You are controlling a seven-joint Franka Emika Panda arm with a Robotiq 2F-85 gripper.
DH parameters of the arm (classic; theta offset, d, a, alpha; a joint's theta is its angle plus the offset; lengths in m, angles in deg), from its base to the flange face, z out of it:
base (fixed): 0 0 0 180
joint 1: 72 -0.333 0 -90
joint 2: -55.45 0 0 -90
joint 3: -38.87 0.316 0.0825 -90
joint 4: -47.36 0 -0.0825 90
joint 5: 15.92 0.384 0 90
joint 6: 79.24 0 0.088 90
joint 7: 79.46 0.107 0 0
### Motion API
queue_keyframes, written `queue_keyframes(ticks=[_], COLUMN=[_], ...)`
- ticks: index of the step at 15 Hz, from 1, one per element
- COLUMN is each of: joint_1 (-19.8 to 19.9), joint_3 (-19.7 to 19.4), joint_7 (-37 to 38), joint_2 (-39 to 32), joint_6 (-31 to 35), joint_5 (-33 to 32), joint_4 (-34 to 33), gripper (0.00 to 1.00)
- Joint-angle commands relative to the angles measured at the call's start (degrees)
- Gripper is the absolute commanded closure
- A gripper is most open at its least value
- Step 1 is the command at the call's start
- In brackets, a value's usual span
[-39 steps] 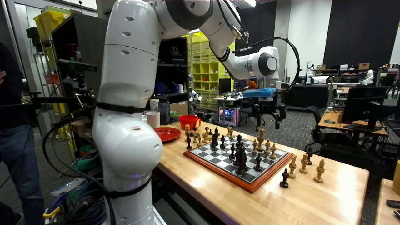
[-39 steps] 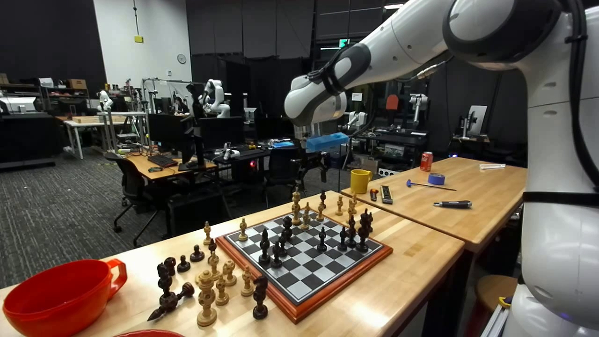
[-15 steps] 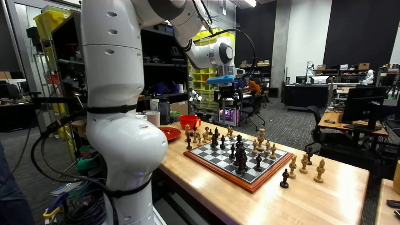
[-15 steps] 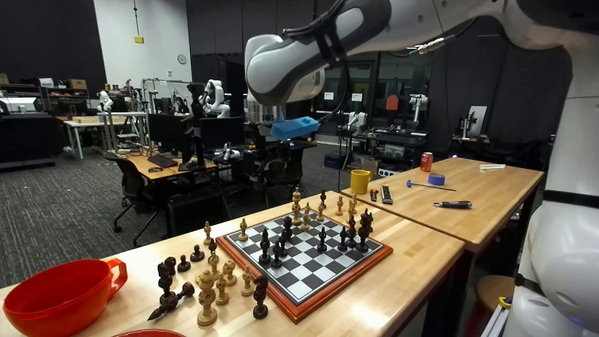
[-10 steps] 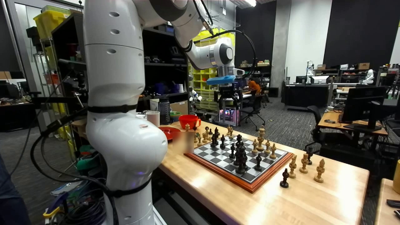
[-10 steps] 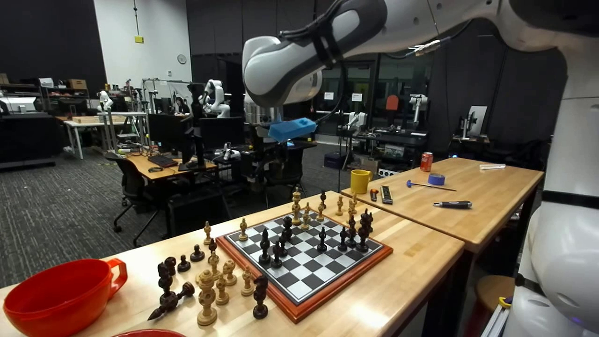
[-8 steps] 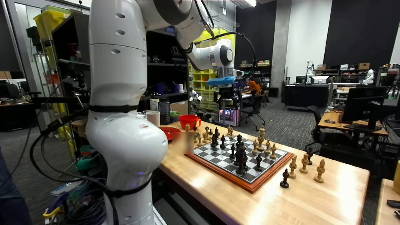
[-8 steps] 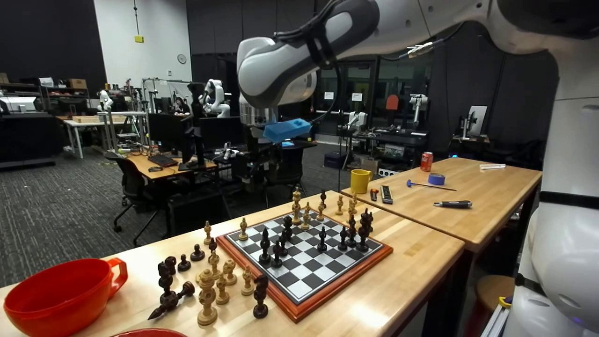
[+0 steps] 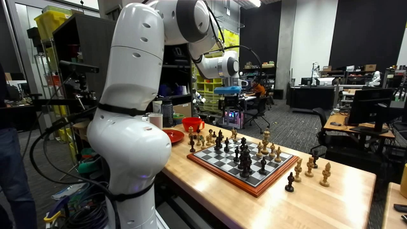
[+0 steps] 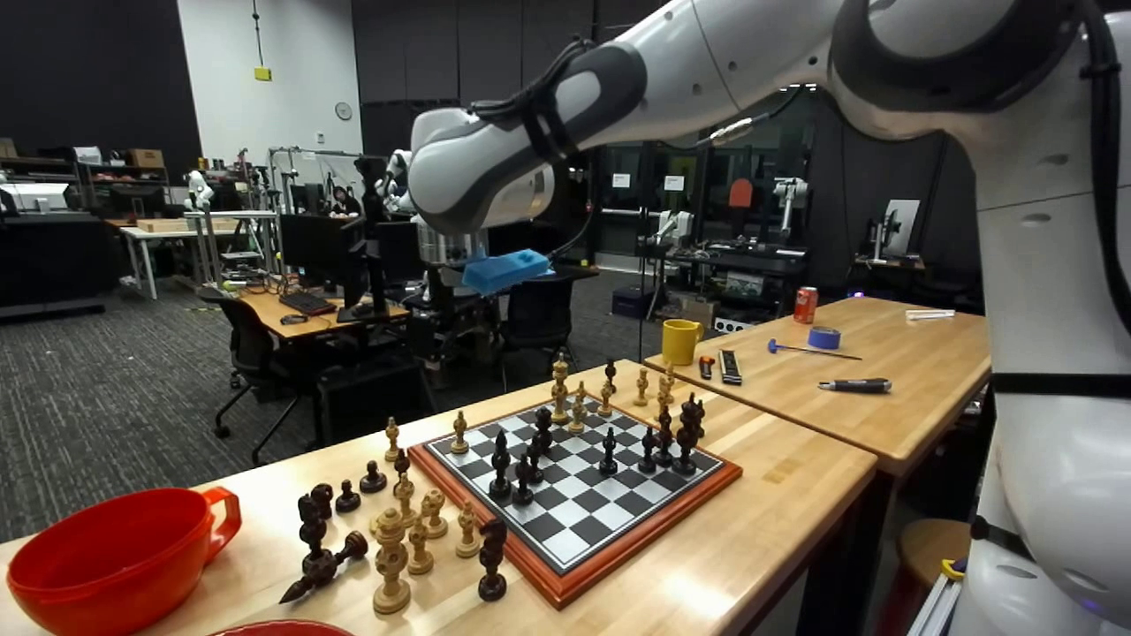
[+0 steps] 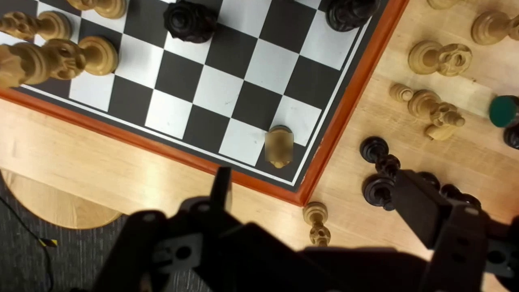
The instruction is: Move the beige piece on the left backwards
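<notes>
The chessboard (image 9: pixel 222 173) with a red-brown rim stands on the wooden table. A beige piece (image 10: pixel 459 435) stands alone at the board's left corner in an exterior view. It also shows on a dark corner square in the wrist view (image 11: pixel 279 156), its middle blurred. Other beige pieces, with a tall one (image 10: pixel 559 389), stand farther along the same edge. My gripper (image 11: pixel 316 188) is open and empty, its fingers wide apart. It hangs above that corner region in an exterior view (image 9: pixel 233 117), higher than the pieces. In the wrist view the corner piece lies ahead of the fingertips.
A beige piece (image 11: pixel 317 221) stands off the board just outside that corner, below the open jaws. Dark pieces (image 11: pixel 377 170) lie near a fingertip. Several beige and dark pieces (image 10: pixel 415 539) crowd the table beside the board, near a red cup (image 10: pixel 115 556) and red plate (image 9: pixel 173 136).
My gripper has swung from above the tall beige piece's end to above the left corner, then come lower over the last half second. The pieces on the board have not moved.
</notes>
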State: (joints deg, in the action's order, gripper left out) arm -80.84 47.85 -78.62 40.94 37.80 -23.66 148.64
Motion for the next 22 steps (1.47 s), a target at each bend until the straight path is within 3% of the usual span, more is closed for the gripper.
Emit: queue_keyframes(ticks=[1, 21, 22], joint_1=[-0.24, 1.53, 1.65], joint_3=[-0.36, -1.13, -1.18], joint_7=[-2.06, -4.40, -4.50], joint_2=[-3.56, -13.34, -13.41], joint_6=[-2.08, -2.47, -2.42], joint_5=[1.36, 6.11, 6.33], joint_4=[-3.95, -10.04, -10.03], gripper=[0.00, 0.00, 0.25])
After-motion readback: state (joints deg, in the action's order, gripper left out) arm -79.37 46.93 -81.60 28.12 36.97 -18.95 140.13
